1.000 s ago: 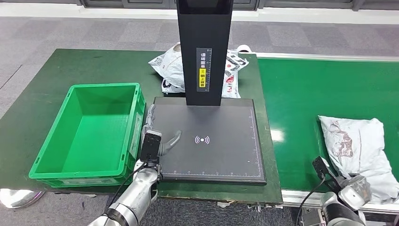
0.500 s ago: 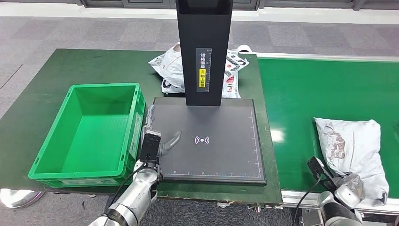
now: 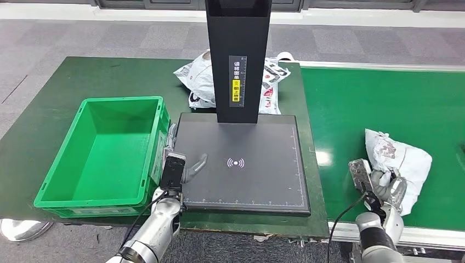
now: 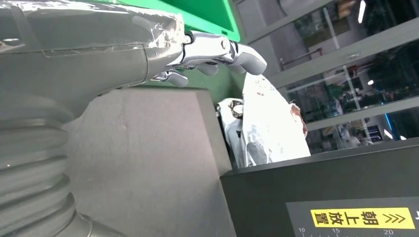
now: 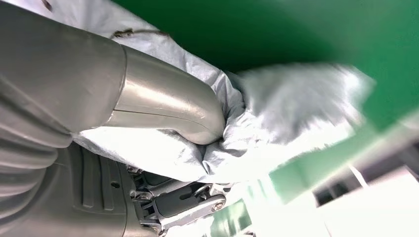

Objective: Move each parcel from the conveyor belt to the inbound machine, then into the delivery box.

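**Right hand grips parcel above conveyor; transfer to machine pending**

Right hand (image 3: pixel 384 186), lower right of the head view, is closed on the crumpled grey parcel (image 3: pixel 403 161), which is held up above the green conveyor belt (image 3: pixel 378 104). Judged step: pickup. The next move calls for carriage to the black inbound machine (image 3: pixel 247 164) plate at frame centre. Left hand (image 3: pixel 189 167) rests at that plate's edge, fingers apart, holding nothing. Green delivery box (image 3: pixel 66 192), left of frame, holds nothing. Further white parcels (image 3: pixel 197 79) lie behind the machine column on the surface (image 3: pixel 66 82).
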